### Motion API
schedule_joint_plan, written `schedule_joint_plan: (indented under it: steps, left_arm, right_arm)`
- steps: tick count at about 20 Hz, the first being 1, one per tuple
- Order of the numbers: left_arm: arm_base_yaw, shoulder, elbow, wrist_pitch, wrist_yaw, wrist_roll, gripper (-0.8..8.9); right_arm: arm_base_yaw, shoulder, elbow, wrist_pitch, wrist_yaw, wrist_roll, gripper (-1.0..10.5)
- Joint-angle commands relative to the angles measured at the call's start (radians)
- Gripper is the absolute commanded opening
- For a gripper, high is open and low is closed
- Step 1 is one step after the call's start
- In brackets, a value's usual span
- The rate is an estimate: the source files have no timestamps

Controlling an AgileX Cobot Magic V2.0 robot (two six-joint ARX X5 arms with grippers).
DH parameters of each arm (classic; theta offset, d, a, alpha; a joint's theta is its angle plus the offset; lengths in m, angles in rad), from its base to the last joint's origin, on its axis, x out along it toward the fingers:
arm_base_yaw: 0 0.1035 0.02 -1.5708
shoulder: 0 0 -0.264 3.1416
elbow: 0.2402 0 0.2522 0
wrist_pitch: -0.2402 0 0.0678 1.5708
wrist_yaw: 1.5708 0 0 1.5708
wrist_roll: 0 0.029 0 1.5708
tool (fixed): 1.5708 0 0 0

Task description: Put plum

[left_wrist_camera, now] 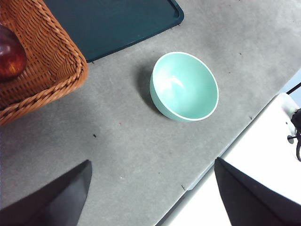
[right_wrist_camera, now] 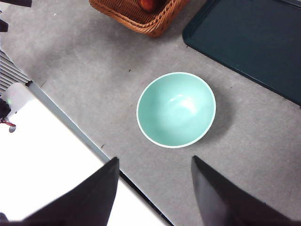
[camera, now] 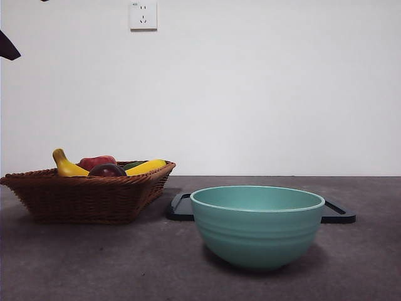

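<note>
- Grey table (camera: pixel 351 263) runs back to a plain white wall with one socket (camera: pixel 143 15) high up.
- One plum (camera: pixel 107 170), dark maroon, lies in the wicker basket (camera: pixel 81 197), at its near rim, and no tool touches it.
- Around it in the basket: one red apple-like fruit (camera: pixel 97 162) just behind, two yellow bananas (camera: pixel 147 167), one on each side, and a sliver of something green I cannot identify.
- One teal bowl (camera: pixel 257 227) stands empty on the bare table, apart from the basket, nearer the camera in the front view.
- One dark tray (camera: pixel 338 213) lies flat behind the bowl, with its near corner beside the basket.
- Open table surrounds the bowl on all sides; the table's edge, with a white surface beyond it, shows in both wrist views.
- Left tool (left_wrist_camera: pixel 153 197) hangs high over the table with jaws spread wide, holding nothing.
- Right tool (right_wrist_camera: pixel 155 193) is likewise raised above the bowl, jaws apart and empty.
</note>
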Motion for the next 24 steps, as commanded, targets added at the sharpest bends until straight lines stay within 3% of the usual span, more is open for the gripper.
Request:
schedule_joint_plan:
  steps: [1,6,7,10,24]
  left_arm:
    - [-0.004,0.006,0.023,0.003,0.006,0.012,4.05]
    - [-0.004,0.006,0.023,-0.001,0.006,0.012,3.76]
    - [-0.004,0.006,0.023,-0.004,0.006,0.012,2.9]
    - [-0.004,0.006,0.023,-0.003,0.006,0.012,0.03]
    - [-0.004,0.006,0.023,0.0,0.006,0.012,0.07]
  right_arm:
    - [0.007,0.006,0.016,0.003,-0.004,0.006,2.4]
    - [0.007,0.006,0.016,0.003,-0.004,0.005,2.4]
    - [0.007,0.006,0.016,0.002,-0.004,0.005,2.2]
    - [0.007,0.006,0.016,0.0,-0.004,0.001,0.1]
    - [0.007,0.006,0.016,0.004,-0.004,-0.009,0.1]
